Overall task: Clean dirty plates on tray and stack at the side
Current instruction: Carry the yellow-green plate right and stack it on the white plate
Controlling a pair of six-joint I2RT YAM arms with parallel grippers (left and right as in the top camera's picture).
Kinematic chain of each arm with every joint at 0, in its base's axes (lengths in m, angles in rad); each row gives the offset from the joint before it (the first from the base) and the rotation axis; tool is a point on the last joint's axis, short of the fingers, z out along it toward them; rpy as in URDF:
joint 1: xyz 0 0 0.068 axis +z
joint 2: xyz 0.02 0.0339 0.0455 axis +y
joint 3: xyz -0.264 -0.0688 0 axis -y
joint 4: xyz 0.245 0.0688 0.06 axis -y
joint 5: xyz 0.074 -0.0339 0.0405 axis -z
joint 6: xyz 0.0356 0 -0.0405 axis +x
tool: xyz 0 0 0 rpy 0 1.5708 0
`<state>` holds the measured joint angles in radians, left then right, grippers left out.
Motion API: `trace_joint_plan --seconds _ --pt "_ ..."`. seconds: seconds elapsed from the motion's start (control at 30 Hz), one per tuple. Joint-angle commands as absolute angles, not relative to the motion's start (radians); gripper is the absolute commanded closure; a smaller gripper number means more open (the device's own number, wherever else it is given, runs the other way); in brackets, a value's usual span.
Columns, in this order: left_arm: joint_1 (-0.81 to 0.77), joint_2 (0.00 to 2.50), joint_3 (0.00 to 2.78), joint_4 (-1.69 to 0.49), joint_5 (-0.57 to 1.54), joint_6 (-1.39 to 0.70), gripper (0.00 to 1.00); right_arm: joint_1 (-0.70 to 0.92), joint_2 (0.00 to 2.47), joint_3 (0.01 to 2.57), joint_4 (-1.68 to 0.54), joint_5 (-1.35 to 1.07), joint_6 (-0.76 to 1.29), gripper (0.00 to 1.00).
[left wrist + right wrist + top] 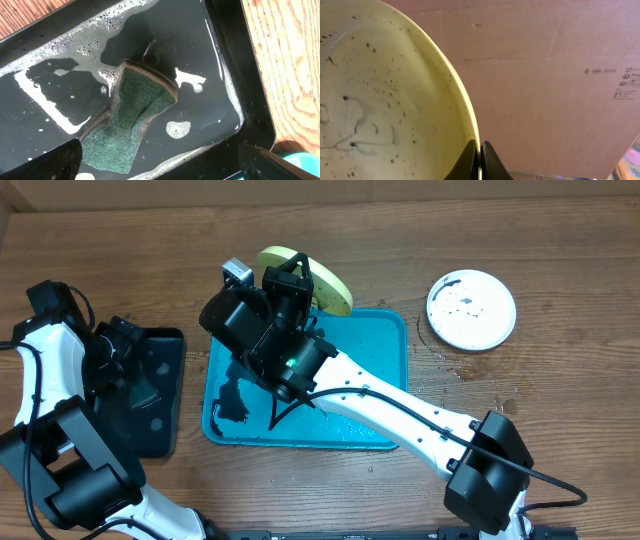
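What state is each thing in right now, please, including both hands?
yellow-green plate: speckled, tipped up on edge, gripped at the rim.
white plate: flat on the table, off the tray, black smudges.
teal tray: wet-looking, dark smear inside.
black tray: holds soapy water.
sponge: soaked, bent, lying in the black tray.
left hand: open above the sponge.
right hand: shut on the yellow-green plate.

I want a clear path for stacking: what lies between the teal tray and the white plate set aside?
Between the teal tray and the white plate there is only a narrow strip of bare wooden table, seen in the overhead view.
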<state>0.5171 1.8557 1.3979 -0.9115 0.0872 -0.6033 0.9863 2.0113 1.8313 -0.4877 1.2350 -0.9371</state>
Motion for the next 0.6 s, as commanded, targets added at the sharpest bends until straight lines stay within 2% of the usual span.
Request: trace_joint_plan --seconds 0.0,0.2,0.3,0.43,0.57 --pt "0.51 1.864 1.417 -0.911 0.097 -0.603 0.0 0.986 1.975 1.86 -0.479 1.255 -0.901 0.96" --pt "0.51 1.864 1.417 -0.911 0.097 -0.603 0.0 0.947 1.975 1.86 -0.488 1.251 -0.738 0.96" --pt "0.51 1.864 1.417 -0.911 0.097 -0.603 0.0 0.913 1.975 1.86 -0.496 1.25 -0.574 0.96" --pt "0.51 1.864 1.417 -0.911 0.097 -0.603 0.0 0.847 1.97 1.86 -0.682 1.083 -0.301 0.97" --pt "0.51 1.864 1.417 -0.911 0.097 -0.603 0.0 0.774 1.942 1.86 -0.888 0.735 -0.065 0.96"
